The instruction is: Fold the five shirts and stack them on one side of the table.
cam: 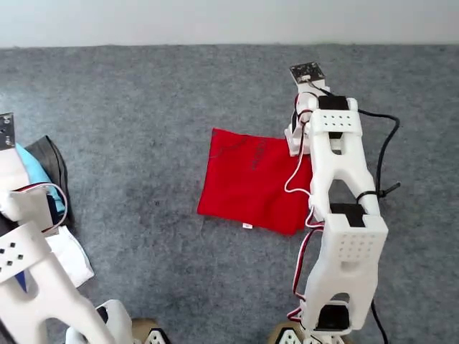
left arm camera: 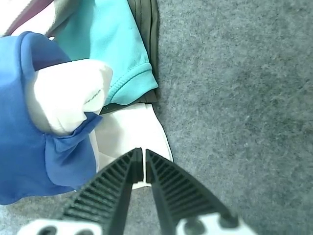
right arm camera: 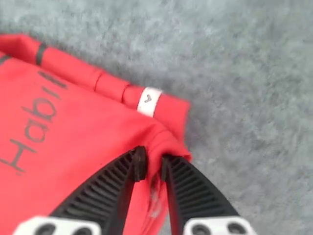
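Your right claw [right arm camera: 150,164] is clamped on the red shirt [right arm camera: 73,147], pinching a ridge of cloth at the corner next to the small white tag [right arm camera: 149,101]. The grip's right at the edge, prob. so that corner can be lifted or dragged w/o bunching the rest. From above, the shirt lies as a rough rectangle mid-tabletop [cam: 143,107]. The right arm reaches over its right side, w/ the claw at the far right corner. It looks folded, or near enough.

Your left claw [left arm camera: 144,155] has its fingers together, just a sliver between the tips and nothing visibly caught. It hangs over the heap of other shirts at the left edge. The white shirt [left arm camera: 129,129] is right under the tips and the blue shirt [left arm camera: 29,156] is bunched round something pale beside it. The teal shirt [left arm camera: 115,44] and a dark shirt [left arm camera: 144,29] lie beyond. The heap is crumpled, not folded, so I'd read it as the waiting supply, not the stack.

Judgement: you're early in the task, w/ one shirt in hand and no neat stack visible yet. Red needs a side of its own, likely the right since the heap takes the left. Risk: a one-corner grip could let the fold fall open when dragged, so keep it low and slow.
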Robot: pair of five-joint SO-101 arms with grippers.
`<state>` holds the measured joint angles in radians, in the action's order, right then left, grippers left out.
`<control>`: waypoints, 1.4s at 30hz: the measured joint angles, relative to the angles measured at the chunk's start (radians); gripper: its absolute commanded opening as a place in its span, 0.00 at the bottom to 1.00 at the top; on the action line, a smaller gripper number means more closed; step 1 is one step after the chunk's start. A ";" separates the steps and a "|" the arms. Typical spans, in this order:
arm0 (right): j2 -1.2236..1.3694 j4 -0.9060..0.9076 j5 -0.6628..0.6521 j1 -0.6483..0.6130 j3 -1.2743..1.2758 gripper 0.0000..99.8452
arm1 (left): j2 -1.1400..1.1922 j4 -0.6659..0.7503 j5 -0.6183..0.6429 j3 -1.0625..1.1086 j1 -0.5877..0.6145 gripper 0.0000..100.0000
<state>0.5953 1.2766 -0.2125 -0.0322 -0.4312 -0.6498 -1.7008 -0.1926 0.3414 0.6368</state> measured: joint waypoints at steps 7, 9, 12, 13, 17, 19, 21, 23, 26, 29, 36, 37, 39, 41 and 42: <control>0.008 0.021 -0.121 0.005 -0.160 0.02 | 0.000 0.000 0.000 0.000 0.000 0.01; 0.008 0.021 -0.150 0.006 -0.186 0.02 | 0.000 0.000 0.000 0.000 0.000 0.01; 0.017 0.006 -0.198 0.005 -0.193 0.02 | 0.000 0.000 0.000 0.000 0.000 0.01; 0.029 -0.003 -0.207 0.005 -0.198 0.02 | 0.000 0.000 0.000 0.000 0.000 0.01; 0.072 -0.020 -0.226 0.008 -0.199 0.02 | 0.000 0.000 0.000 0.000 0.000 0.01; 0.078 -0.020 -0.233 0.011 -0.199 0.04 | 0.000 0.000 0.000 0.000 0.000 0.01; 0.078 -0.005 -0.233 0.015 -0.206 0.05 | 0.000 0.000 0.000 0.005 0.000 0.01; 0.078 0.034 -0.233 0.015 -0.233 0.06 | 0.000 0.000 0.000 0.005 0.000 0.01; 0.078 0.112 -0.212 0.011 -0.288 0.06 | 0.000 0.000 0.000 0.005 0.000 0.01; 0.077 0.216 -0.180 0.008 -0.344 0.06 | 0.000 0.000 0.000 0.005 0.000 0.01; 0.081 0.364 -0.144 -0.020 -0.387 0.06 | 0.000 0.026 0.000 0.017 0.000 0.01; 0.095 0.356 -0.144 -0.011 -0.391 0.06 | 0.000 0.026 0.000 0.021 0.000 0.01; 0.140 0.301 -0.149 0.011 -0.397 0.06 | 0.000 0.026 0.000 0.031 0.000 0.01; 0.204 0.226 -0.186 0.040 -0.397 0.06 | 0.000 0.026 0.000 0.038 -0.002 0.01; 0.233 0.187 -0.203 0.046 -0.397 0.06 | 0.000 0.026 0.000 0.043 -0.002 0.01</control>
<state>0.8286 1.4638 -0.4150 0.0138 -0.8286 -0.6498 -1.6747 -0.1926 0.3844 0.6352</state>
